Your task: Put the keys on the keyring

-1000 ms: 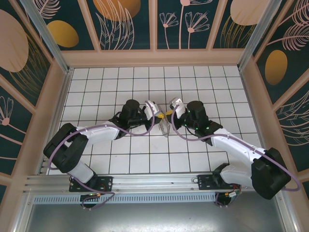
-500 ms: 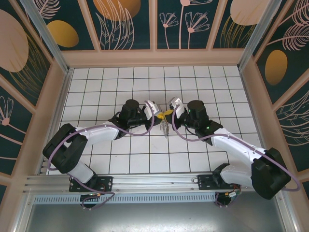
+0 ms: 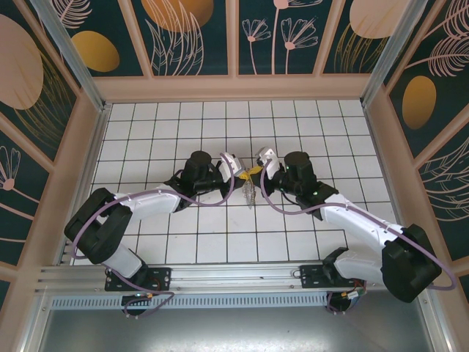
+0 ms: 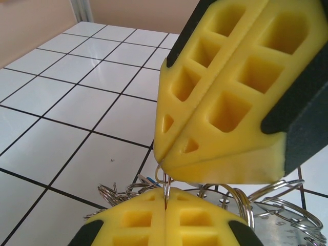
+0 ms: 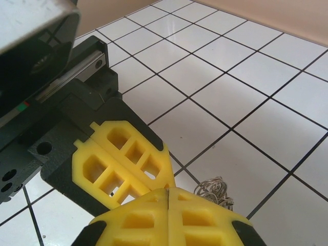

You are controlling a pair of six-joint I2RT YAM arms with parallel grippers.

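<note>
My two grippers meet tip to tip above the middle of the tiled floor. In the left wrist view my left gripper (image 4: 165, 195) is shut on a thin wire loop (image 4: 165, 180) of the keyring (image 4: 279, 218). The same loop runs up into the tip of my right gripper (image 4: 163, 158), which is also shut. From above, the keyring (image 3: 250, 193) hangs as a small silvery bunch just below the left gripper (image 3: 248, 173) and right gripper (image 3: 257, 169). A bluish sliver (image 4: 148, 180) shows among the loops. I cannot make out the keys. In the right wrist view the right gripper (image 5: 168, 191) touches the left fingers (image 5: 123, 156).
More wire loops (image 5: 212, 187) bunch up just past my right fingertips. White tiles (image 3: 220, 132) spread all round the grippers. Beige walls (image 3: 234, 88) close in the floor at the back and sides, and a metal rail (image 3: 234, 275) runs along the near edge.
Both grippers stay tip to tip. They and the hanging keyring have barely moved.
</note>
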